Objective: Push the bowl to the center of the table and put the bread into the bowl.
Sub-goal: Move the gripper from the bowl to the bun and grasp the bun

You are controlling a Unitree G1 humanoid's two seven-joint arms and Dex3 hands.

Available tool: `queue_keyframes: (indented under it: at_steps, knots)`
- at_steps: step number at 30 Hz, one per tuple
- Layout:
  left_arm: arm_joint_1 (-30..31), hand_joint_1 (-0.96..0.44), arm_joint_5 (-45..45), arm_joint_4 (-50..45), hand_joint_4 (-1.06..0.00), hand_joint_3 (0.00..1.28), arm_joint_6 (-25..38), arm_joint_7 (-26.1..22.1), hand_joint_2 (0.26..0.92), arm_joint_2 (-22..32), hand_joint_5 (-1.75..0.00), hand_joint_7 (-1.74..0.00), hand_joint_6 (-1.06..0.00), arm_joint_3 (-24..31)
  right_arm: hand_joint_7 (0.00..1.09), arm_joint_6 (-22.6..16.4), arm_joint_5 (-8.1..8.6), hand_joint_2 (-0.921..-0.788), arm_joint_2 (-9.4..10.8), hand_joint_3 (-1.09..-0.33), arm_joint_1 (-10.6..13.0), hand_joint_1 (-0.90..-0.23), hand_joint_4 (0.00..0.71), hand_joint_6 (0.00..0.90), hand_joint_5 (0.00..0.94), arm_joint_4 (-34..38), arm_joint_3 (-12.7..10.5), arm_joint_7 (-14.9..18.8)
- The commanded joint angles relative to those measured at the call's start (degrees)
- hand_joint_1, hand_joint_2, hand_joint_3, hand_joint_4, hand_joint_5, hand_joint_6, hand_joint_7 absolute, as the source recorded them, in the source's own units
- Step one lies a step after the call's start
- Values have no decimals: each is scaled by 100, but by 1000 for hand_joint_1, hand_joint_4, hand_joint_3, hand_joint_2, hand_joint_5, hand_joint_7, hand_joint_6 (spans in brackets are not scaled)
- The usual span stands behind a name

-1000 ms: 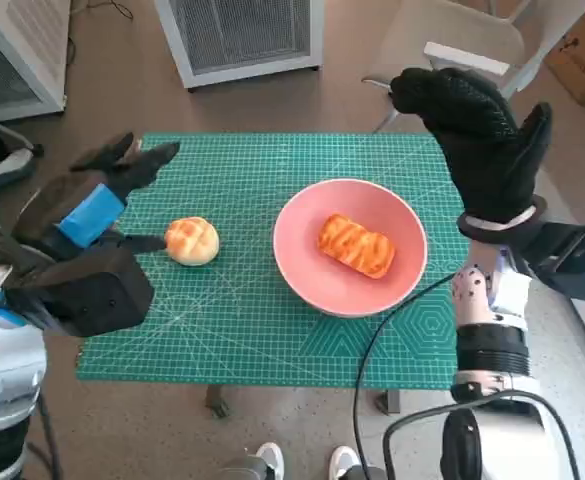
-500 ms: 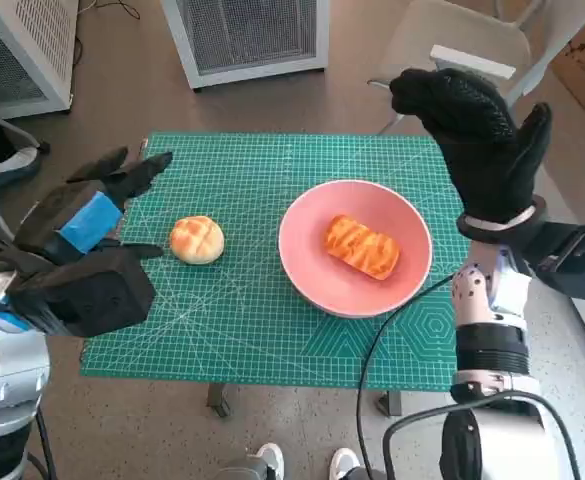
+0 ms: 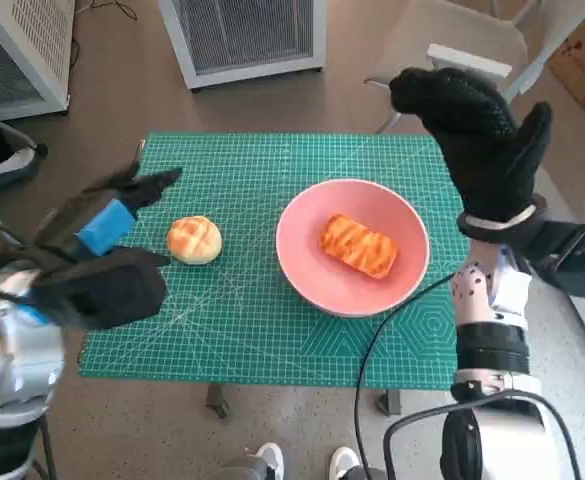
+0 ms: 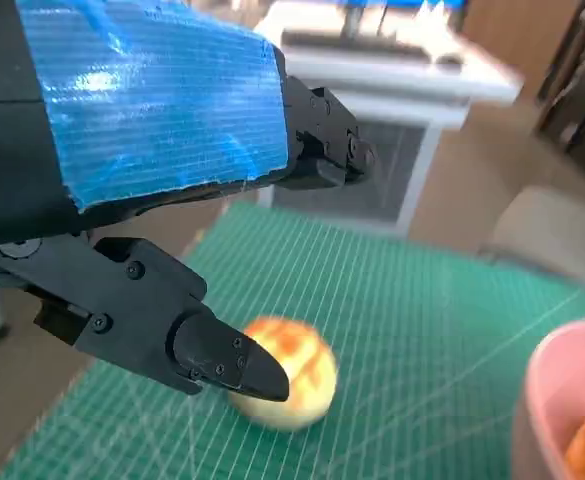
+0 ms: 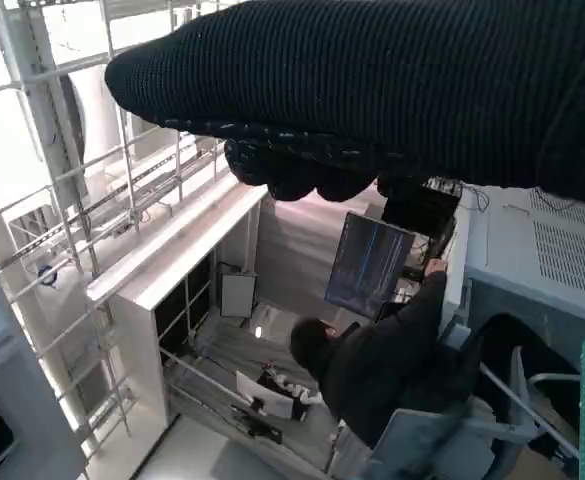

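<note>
Left hand (image 3: pixel 97 225), fingers apart and holding nothing, hovers beside the round bun (image 3: pixel 194 240) on the green-matted counter (image 3: pixel 272 340). Right hand (image 3: pixel 482 140), raised beyond the counter's far right corner, is spread and holds nothing. Only the right wrist view shows a seated person (image 5: pixel 387 365). Pink bowl (image 3: pixel 302 275), mid-counter, holds a glazed bread (image 3: pixel 357 245).

Green gridded cutting-mat tabletop (image 3: pixel 272 330): near strip and far strip bare, open for passage. Pale round bread bun (image 3: pixel 194 240) sits left of centre; bare mat between it and the pink round bowl (image 3: pixel 312 285), the two apart. Bowl occupies centre-right, glazed orange bread loaf (image 3: pixel 357 245) inside. Left robot hand (image 3: pixel 102 225), fingers spread, just beside the bun, not touching. Right robot hand (image 3: pixel 477 130) raised above the tabletop's far right corner, clear of the bowl.
</note>
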Motion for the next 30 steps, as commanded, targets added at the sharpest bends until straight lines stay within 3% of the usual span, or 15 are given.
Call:
queue_keyframes:
  at_steps: [1,30]
  knots:
    - [-148,-297,111,325,-122,2,-61,126,783,-114,0,0,-322,-220,278,61,-87,-921,11,-754,43,-626,246,204,0,33,39,0]
    - [-887,-309,427,2308,-101,2,-179,464,792,-602,0,0,-302,-1087,333,80,-92,-921,-34,-754,49,-631,240,174,0,4,71,9]
